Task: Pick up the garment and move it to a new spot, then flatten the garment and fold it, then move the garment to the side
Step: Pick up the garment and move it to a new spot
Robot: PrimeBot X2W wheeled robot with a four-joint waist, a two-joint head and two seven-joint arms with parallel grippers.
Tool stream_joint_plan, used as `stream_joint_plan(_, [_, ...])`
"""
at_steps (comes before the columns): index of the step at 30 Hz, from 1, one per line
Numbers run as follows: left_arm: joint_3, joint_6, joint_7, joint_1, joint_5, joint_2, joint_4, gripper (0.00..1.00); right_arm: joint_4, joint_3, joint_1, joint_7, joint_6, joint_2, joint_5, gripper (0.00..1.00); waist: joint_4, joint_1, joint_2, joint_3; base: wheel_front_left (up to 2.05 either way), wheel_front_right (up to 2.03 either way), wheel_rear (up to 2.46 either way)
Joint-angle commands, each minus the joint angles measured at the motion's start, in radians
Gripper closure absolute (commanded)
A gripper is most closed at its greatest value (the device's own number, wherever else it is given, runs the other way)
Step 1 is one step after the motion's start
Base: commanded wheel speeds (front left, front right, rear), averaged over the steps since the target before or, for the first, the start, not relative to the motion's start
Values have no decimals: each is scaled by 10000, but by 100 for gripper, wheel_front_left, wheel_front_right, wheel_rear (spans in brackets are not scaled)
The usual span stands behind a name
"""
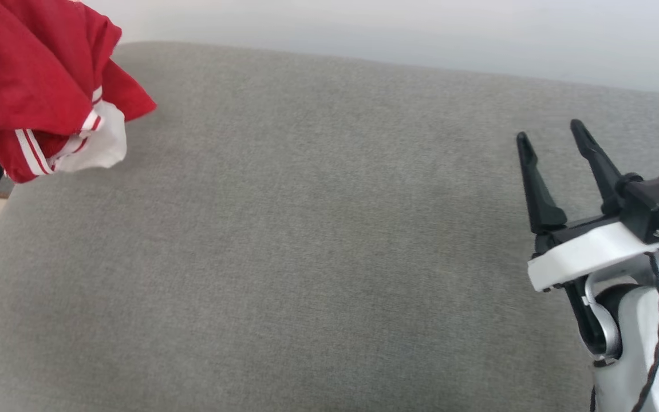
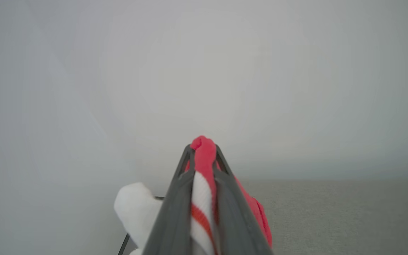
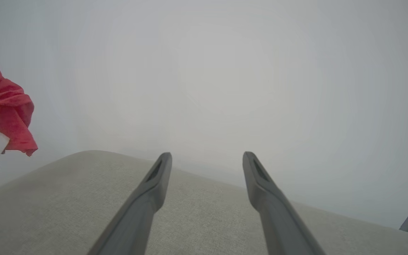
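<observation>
The left gripper (image 2: 204, 150) is clamped on a bunched fold of the garment (image 1: 43, 86). In its wrist view the two dark fingers pinch a red-and-white striped hem between them, a red nub pokes out past their tips, and the rest of the cloth drops away below them and to either side. The bundle hangs crumpled from that single hold, so its length runs roughly downward from the grip rather than along any flat line. It appears to be lifted clear of the grey upholstered surface (image 1: 306, 229), over that surface's far corner on the left arm's side. The right gripper (image 1: 549, 130) holds nothing; its fingers are spread wide and point away from the robot, low over the other side of the surface. From it the garment lies well apart to its left, a little ahead and higher, with a broad bare stretch of grey between them. This looks like the carrying step, and the left arm alone decides where the cloth lands. The bare stretch is the likely spot, and the right arm would have to cross leftward to take a second edge for flattening.
</observation>
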Motion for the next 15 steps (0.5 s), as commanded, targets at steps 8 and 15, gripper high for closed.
stream_joint_plan(8, [-218,266,1290,556,-371,272,-2591,100,-119,-568,464,-286,1,184,9,0,-1002,0,0,-384,0,0,0])
stream_joint_plan(15, [-413,844,2456,1036,-697,349,-5122,100,-287,-942,586,-411,1,336,-30,0,-2059,0,0,-300,0,0,0])
